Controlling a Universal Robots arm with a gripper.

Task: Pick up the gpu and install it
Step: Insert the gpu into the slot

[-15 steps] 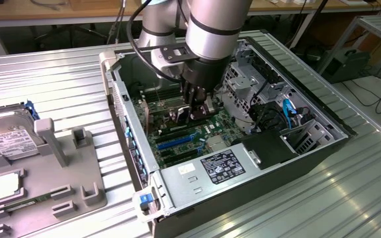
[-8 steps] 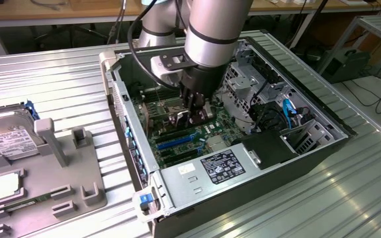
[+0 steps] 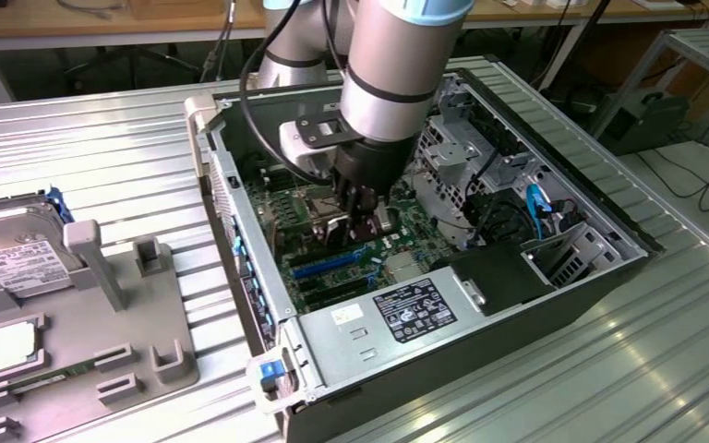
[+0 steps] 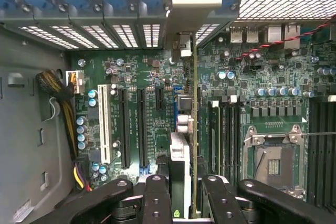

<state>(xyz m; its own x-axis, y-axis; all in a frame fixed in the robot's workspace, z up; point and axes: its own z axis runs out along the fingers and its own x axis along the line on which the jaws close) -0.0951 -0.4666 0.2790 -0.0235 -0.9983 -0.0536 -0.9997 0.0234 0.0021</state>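
The gpu (image 4: pixel 181 156) stands on edge inside the open computer case (image 3: pixel 576 277), pinched between the two black fingers (image 4: pixel 157 198) of the pincer (image 4: pixel 186 203). Its silver bracket (image 4: pixel 193 3) lies against the row of rear slot openings, and its long edge runs over the motherboard (image 4: pixel 136 108) between the expansion slots and the memory slots. I cannot tell whether it sits in a slot. The arm (image 3: pixel 391 83) reaches steeply down into the case, wrist pointing at the board. The case lies on the ribbed metal table (image 3: pixel 108 129), with a hard drive (image 3: pixel 10 249) at the exterior view's left.
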